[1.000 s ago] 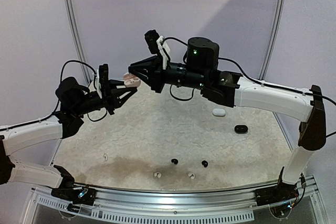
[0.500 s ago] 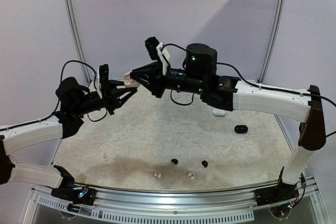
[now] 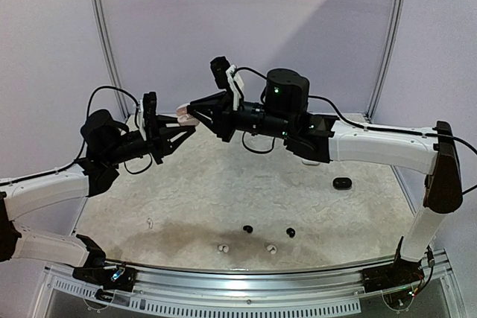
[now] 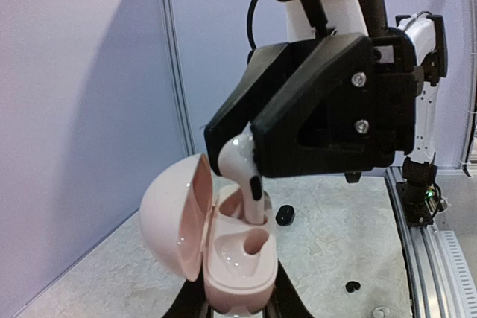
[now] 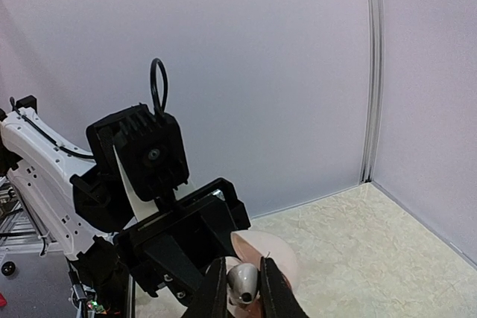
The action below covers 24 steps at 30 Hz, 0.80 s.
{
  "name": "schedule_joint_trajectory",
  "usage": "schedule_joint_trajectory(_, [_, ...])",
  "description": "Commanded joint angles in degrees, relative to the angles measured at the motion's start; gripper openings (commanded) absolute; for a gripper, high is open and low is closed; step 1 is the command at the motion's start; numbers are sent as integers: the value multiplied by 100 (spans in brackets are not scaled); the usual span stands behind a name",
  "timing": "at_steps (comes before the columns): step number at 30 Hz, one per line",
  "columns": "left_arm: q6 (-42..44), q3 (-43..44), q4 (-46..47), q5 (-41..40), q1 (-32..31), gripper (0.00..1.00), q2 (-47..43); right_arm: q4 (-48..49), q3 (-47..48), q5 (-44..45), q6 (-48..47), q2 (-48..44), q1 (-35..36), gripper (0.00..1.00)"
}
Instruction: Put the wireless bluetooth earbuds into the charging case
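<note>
A pink charging case point(image 4: 231, 251) with its lid open is held up in the air, and my left gripper point(image 4: 231, 304) is shut on its base. My right gripper point(image 5: 242, 288) is shut on a white earbud point(image 4: 242, 165). The earbud's stem stands in the far slot of the case, and the near slot is empty. Seen from the top, the case point(image 3: 182, 114) sits between the left gripper point(image 3: 179, 127) and the right gripper point(image 3: 192, 112) at the back left. The right wrist view shows the earbud's point(image 5: 242, 282) head between the fingers, with the pink lid point(image 5: 276, 255) behind.
On the table lie two black earbuds point(image 3: 247, 229) point(image 3: 291, 232), two white earbuds point(image 3: 222, 248) point(image 3: 272, 249) near the front edge, and another white one point(image 3: 150, 222) at the left. A black case point(image 3: 342, 183) sits at the right. Walls close the back and sides.
My right gripper has moved down at the case with the earbud, and the stem now stands in the slot. The right arm now covers the white case. The left arm has held still.
</note>
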Motion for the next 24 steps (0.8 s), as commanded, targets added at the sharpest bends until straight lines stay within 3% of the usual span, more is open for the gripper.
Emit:
schedule_joint_trajectory(1, [-19, 82, 278, 15, -57, 0, -15, -244, -195, 154, 98, -68, -121, 18])
schedule_joint_trajectory(16, [-113, 80, 175, -51, -57, 0, -23, -353, -48, 296, 158, -66, -159, 28])
schedule_joint_trajectory(24, [-620, 135, -1089, -1491, 22, 0, -241, -800, 421, 822, 260, -470, -197, 41])
